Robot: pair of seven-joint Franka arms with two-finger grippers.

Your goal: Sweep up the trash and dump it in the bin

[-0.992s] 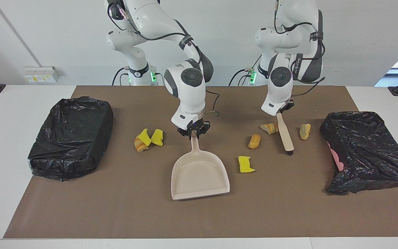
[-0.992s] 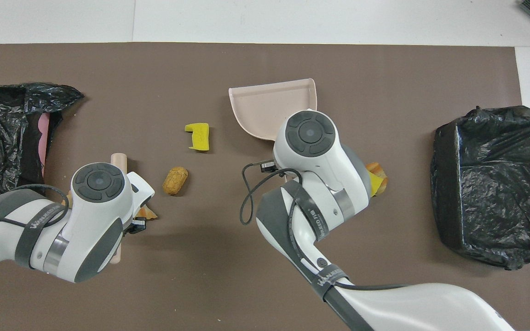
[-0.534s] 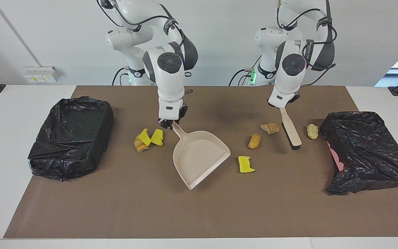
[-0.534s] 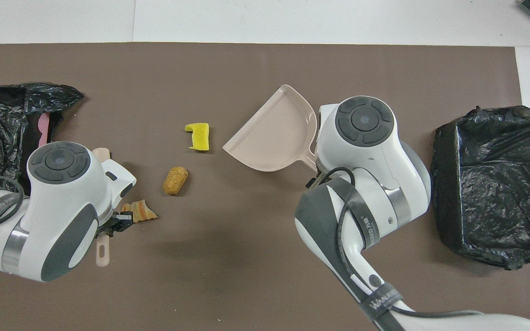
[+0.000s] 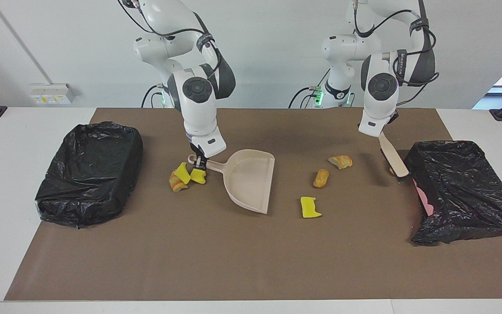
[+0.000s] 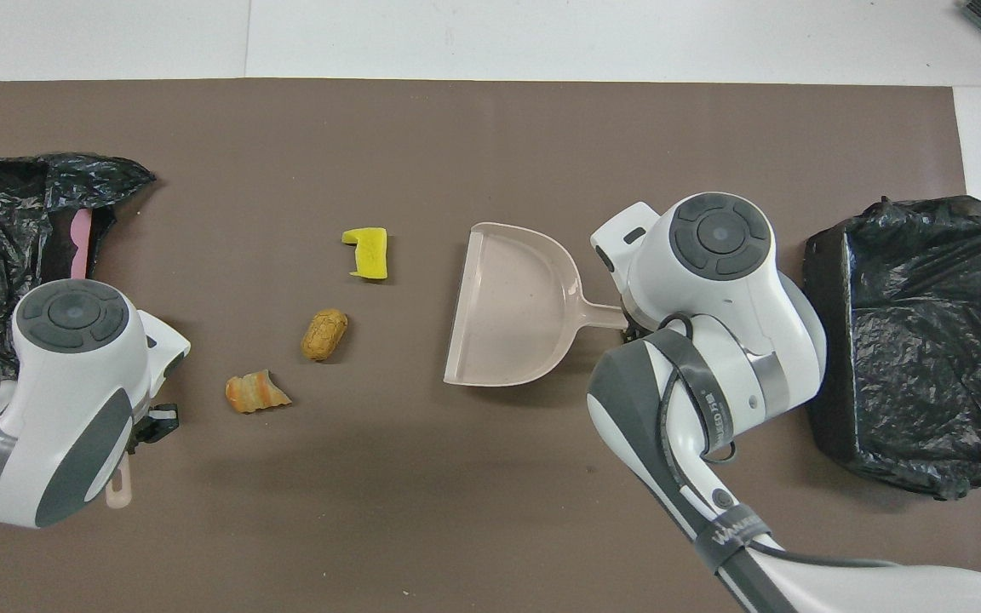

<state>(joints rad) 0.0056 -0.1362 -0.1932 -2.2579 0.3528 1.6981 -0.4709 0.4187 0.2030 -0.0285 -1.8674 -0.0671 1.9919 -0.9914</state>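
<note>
Trash (image 5: 311, 207) lies loose on the brown mat in two groups: a yellow sponge piece, a tan bread chunk (image 5: 321, 178) and a striped orange-tan scrap (image 5: 340, 162) spread between the dustpan and the bin at the left arm's end of the tabletop, and a small heap of yellow and tan scraps (image 5: 184, 176) just beside the dustpan's handle. The right hand (image 5: 198, 165) is clamped shut on the handle of the dustpan (image 5: 249, 179), which sits low with its open mouth turned toward the spread scraps, apparently to catch what gets pushed its way. The left hand (image 5: 381, 134) is closed on the brush (image 5: 394, 155), held slanted with its head close against the black-bagged bin (image 5: 460, 192), probably placed to sweep from that end toward the pan. A second bagged bin (image 5: 89, 170) stands at the right arm's end. From overhead the right arm covers the heap by the handle, and the left arm hides most of the brush, leaving only its handle loop (image 6: 118, 491). Whether another scrap lies under the brush head, or whether the pan's lip touches the mat, cannot be made out.
</note>
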